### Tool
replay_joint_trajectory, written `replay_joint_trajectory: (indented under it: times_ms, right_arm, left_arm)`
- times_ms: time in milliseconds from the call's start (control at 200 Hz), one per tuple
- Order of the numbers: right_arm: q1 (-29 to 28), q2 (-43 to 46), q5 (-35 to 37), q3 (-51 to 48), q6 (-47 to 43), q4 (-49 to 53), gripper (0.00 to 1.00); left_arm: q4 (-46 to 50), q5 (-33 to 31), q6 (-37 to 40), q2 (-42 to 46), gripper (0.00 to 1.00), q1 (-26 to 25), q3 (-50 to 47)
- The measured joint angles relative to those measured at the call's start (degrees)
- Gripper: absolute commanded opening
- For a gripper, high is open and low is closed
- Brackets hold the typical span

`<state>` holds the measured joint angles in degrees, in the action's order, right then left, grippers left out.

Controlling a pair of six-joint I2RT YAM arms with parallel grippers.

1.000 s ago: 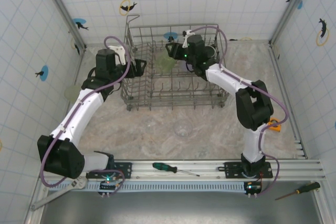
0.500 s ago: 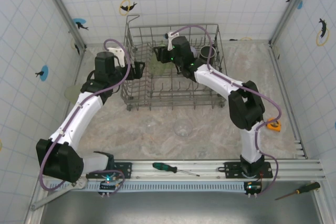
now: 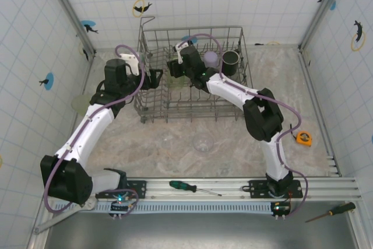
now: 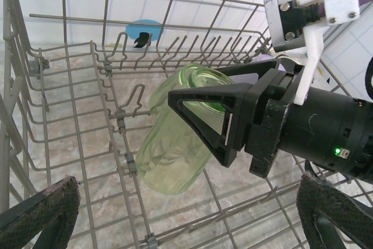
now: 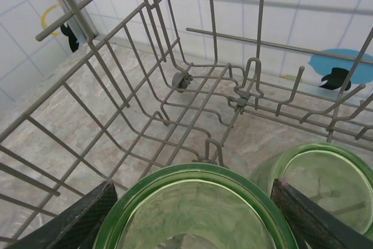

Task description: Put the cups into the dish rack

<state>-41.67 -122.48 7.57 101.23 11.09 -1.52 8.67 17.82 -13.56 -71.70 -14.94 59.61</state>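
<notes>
Green cup (image 4: 175, 150) is clamped in right tool (image 5: 195, 220), left tool (image 4: 186, 225) spread empty; right wrist view adds second cup (image 5: 320, 182).

Bright, even light is flooding all 3 views, w/ only soft shadows falling under the dish rack (image 3: 192, 112). Left finger pads (image 4: 41, 214) are blurring at the wrist cam's bottom corners.

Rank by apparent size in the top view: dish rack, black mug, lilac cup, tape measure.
1. dish rack, by far
2. black mug and lilac cup: about alike, not ranked
3. tape measure, slightly smaller
</notes>
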Motion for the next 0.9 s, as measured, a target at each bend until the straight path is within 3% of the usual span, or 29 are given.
replay_joint_trajectory:
  times_ms: [425,901]
  right_arm:
    - [-1.9,-3.3,1.9,2.1,-4.7,0.2,0.46]
    - [-2.2,-4.0,3.1,2.4,-4.8,0.4,0.76]
  left_arm:
    - [-0.6,0.2,0.0,0.5,0.97,0.0,-0.7]
    - [-0.7,1.2,0.0,0.6,0.97,0.0,-0.8]
